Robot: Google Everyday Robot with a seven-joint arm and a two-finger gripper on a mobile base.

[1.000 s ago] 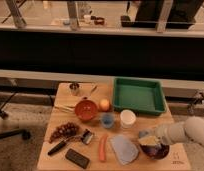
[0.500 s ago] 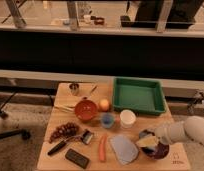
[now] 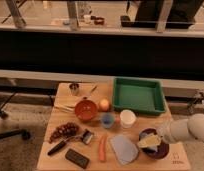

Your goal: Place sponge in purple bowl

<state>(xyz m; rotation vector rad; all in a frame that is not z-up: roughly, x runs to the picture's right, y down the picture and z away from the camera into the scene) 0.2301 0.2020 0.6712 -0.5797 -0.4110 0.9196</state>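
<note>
Risk: sponge (image 3: 149, 141), apparently clamped in pincer (image 3: 154, 139) over purple bowl (image 3: 156, 148) at desk's (image 3: 60, 155) front right corner, landing on rim and tipping out if let go off-centre. Counted: one sponge, one purple bowl, one red bowl (image 3: 86, 109), one green tray (image 3: 137, 96), one carrot (image 3: 102, 148).

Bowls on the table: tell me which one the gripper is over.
The purple bowl at the table's front right corner. The gripper hangs over it with the sponge. The red bowl sits apart, mid-table beside the orange.
</note>
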